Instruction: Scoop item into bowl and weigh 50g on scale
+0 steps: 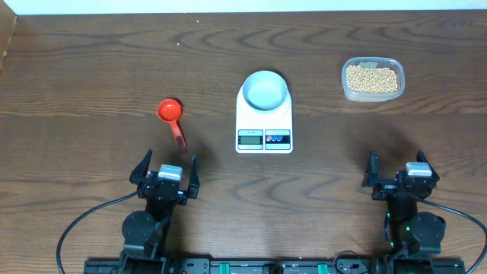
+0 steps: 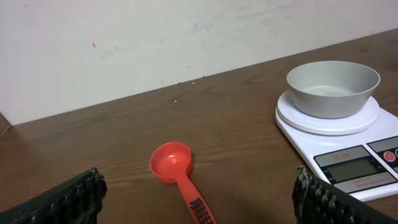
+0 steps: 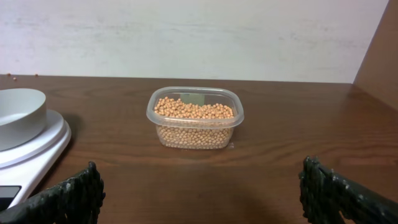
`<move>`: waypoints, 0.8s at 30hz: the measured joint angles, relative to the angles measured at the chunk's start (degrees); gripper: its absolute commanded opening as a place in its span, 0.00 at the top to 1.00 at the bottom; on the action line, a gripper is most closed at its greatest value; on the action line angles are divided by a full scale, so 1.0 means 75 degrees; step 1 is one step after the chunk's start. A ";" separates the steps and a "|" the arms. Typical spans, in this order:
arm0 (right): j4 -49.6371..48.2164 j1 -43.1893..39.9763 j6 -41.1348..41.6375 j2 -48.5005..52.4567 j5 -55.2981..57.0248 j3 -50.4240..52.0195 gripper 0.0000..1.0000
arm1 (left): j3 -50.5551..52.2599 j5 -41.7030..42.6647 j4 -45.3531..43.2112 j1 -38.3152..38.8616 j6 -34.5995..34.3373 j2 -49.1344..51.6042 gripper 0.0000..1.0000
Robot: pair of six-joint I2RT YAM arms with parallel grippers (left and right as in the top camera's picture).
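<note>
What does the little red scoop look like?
The red scoop looks like shiny plastic. It has a round, empty cup facing up and a short straight handle with a dark ribbed patch near its end. It lies flat on the brown wooden table, left of the scale and apart from it, handle pointing toward the near edge. Only the table touches it.

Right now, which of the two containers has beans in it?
The clear plastic tub on the right: it is filled with tan beans. The pale bowl sitting on the scale is empty.

Glossy white scale point(image 1: 264, 122), wood-grain table point(image 1: 91, 68)
</note>
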State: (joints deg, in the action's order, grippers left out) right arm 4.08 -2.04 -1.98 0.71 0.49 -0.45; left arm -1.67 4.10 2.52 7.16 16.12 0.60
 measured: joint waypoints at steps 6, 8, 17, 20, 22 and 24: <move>0.0000 0.0000 0.0000 0.0000 0.0000 0.0000 0.01 | 0.0020 0.0000 -0.0079 0.0000 -0.0003 0.0000 0.02; 0.0000 0.0000 0.0000 0.0000 0.0000 0.0000 0.01 | 0.0020 0.0000 -0.0082 0.0000 -0.0003 0.0000 0.02; 0.0000 0.0000 0.0003 0.0000 0.0000 0.0000 0.01 | 0.0020 0.0000 -0.0082 0.0003 -0.0023 0.0000 0.02; 0.0000 0.0000 0.0003 0.0000 0.0000 0.0000 0.01 | 0.0020 0.0000 -0.0082 0.0000 -0.0152 0.0000 0.02; 0.0000 0.0000 0.0000 0.0000 0.0000 0.0000 0.01 | 0.0020 0.0000 -0.0085 0.0000 -0.0216 0.0000 0.02; 0.0000 0.0000 0.0003 0.0000 0.0000 0.0000 0.01 | 0.0020 0.0000 -0.0082 0.0003 -0.0300 0.0000 0.02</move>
State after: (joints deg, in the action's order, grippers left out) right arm 4.08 -2.04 -1.96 0.71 0.49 -0.45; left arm -1.52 4.10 1.91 7.18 13.87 0.60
